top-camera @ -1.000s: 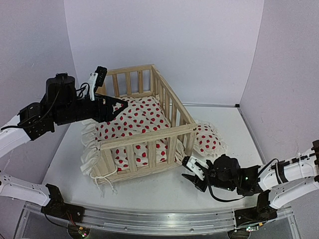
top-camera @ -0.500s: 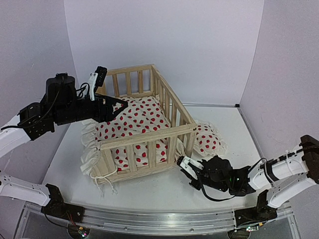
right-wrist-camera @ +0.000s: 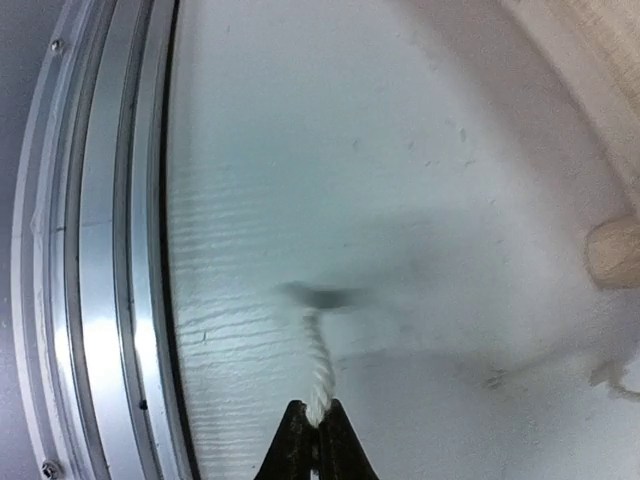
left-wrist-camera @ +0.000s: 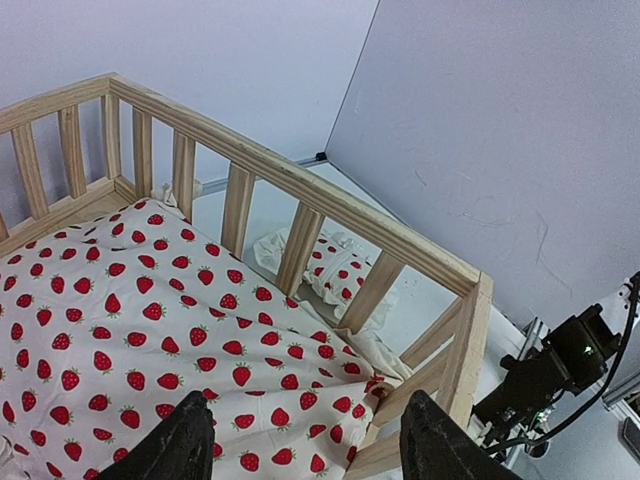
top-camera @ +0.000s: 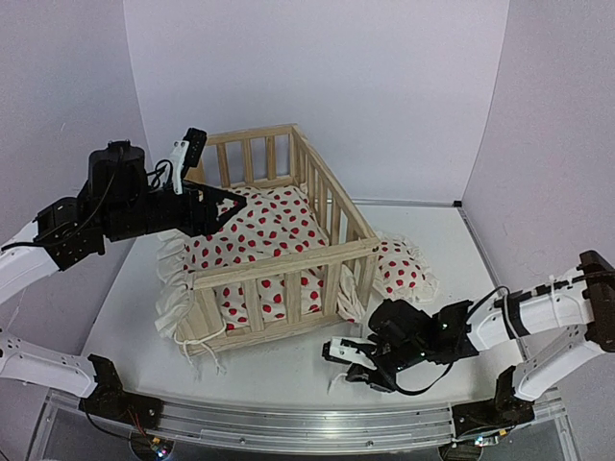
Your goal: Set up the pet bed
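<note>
Looking down from the top cam, we see the pet bed [top-camera: 279, 240] sitting on the table [top-camera: 461, 259]. It has a pine frame w/ slatted rails on three sides, and the red-dotted cushion [top-camera: 264, 226] lies inside. Ruffles spill out of the bed's open left side. Our left tool [top-camera: 219, 205] hangs above the bed, over the cushion. Its fingers [left-wrist-camera: 185, 440] are spread apart w/ nothing between them, clear of the fabric. Our right tool [top-camera: 334, 353] is low at the table, just in front of the bed's near right corner. It's pinched closed on a thin white twisted tie string [right-wrist-camera: 318, 375]. We can't tell if that string is attached to the cushion. A rounded wooden foot [right-wrist-camera: 615, 252] of the bed shows near it in the right wrist cam. A small red-dotted pillow [top-camera: 399, 269] lies just outside the bed's right rail.
</note>
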Action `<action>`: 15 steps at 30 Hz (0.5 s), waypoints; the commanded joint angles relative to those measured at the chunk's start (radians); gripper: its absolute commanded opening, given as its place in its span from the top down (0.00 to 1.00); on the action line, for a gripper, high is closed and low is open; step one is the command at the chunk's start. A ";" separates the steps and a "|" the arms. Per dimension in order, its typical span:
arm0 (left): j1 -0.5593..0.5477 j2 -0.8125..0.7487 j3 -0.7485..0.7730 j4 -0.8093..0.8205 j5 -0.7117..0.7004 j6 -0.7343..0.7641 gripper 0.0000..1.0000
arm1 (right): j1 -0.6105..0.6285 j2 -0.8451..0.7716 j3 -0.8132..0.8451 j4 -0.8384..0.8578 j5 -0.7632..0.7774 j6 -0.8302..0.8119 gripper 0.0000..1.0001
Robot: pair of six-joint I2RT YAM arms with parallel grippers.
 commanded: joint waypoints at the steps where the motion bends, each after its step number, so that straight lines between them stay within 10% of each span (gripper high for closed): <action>1: 0.001 0.000 0.070 -0.007 -0.013 0.027 0.36 | 0.002 0.031 0.073 -0.242 0.069 0.096 0.91; 3: 0.001 0.008 0.077 -0.009 -0.006 0.027 0.36 | 0.003 -0.048 0.064 -0.214 0.212 0.134 0.78; 8: 0.001 0.035 0.099 -0.017 0.009 0.022 0.32 | 0.000 -0.366 0.066 -0.220 0.399 0.284 0.03; 15: 0.184 0.177 0.233 -0.168 0.142 -0.101 0.19 | -0.133 -0.414 0.403 -0.515 0.367 0.356 0.02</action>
